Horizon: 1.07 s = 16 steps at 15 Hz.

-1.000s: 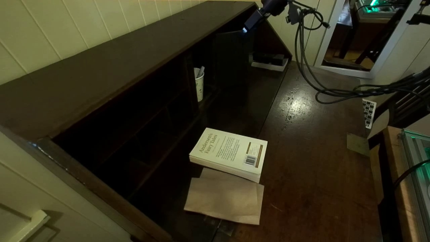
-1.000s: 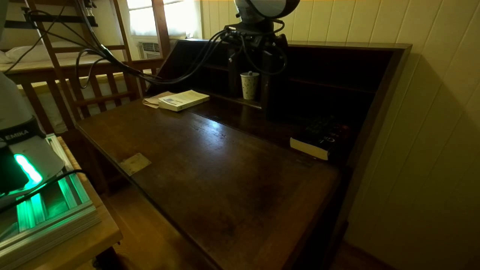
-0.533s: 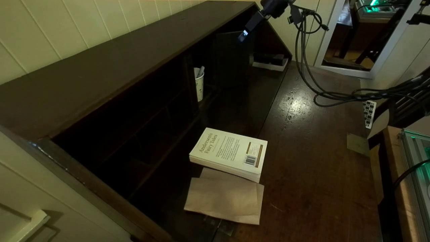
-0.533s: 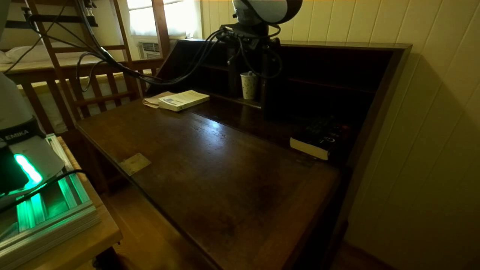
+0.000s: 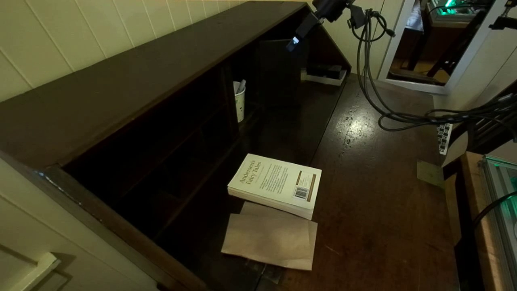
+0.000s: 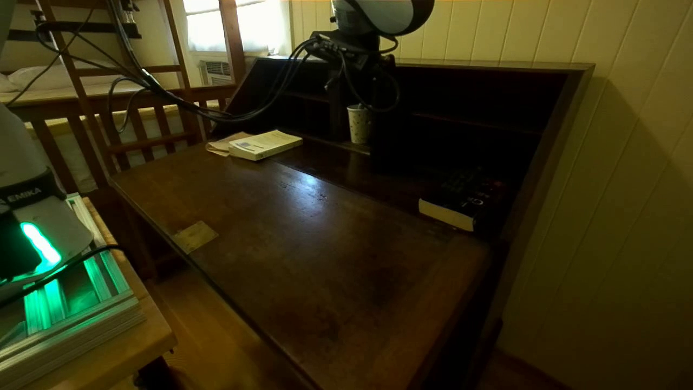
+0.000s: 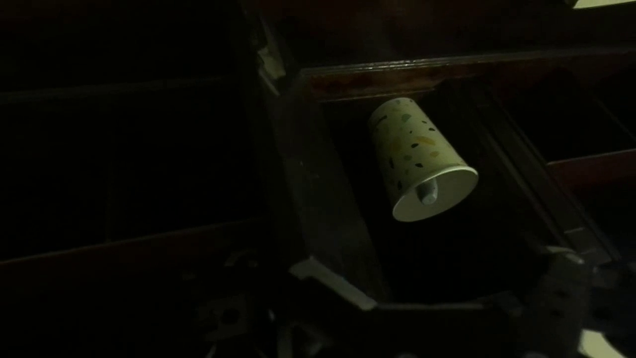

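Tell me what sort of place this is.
Probably a bedroom, perhaps one that doubles as a study: an exterior view shows a wooden bed with a ladder, and a desk with a book lying on it.

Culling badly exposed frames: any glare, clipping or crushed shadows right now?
Wrist view: very dim, the speckled paper cup reads clearly but its surroundings are near black; both exterior views: a glare patch on the desktop; in an exterior view, the window is blown out and the black-covered book melts into shadow; in an exterior view, the Andersen's Fairy Tales book has a readable title.
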Motion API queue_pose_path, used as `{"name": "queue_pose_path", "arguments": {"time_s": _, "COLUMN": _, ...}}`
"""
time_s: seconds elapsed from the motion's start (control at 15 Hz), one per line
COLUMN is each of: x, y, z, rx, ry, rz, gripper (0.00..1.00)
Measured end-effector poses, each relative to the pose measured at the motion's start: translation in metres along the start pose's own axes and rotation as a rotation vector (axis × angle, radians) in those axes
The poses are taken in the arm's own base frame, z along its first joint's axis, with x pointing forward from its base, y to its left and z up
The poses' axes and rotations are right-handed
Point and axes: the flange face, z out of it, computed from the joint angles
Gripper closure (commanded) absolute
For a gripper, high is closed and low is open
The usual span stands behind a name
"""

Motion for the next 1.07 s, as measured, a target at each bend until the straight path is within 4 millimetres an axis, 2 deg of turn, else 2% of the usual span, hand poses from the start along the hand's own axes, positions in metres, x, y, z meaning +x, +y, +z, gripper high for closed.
{"name": "queue_pose_path", "arguments": {"time_s": 0.67, "x": 0.013, "y": -0.055, "z": 0.034, "rx": 0.1, "ry": -0.036, "rz": -0.072, "gripper": 0.0}}
{"name": "queue_pose_path", "arguments": {"time_s": 1.07, "x": 0.017, "y": -0.077, "z": 0.046, "rx": 0.146, "ry": -0.038, "rz": -0.109, "gripper": 0.0}}
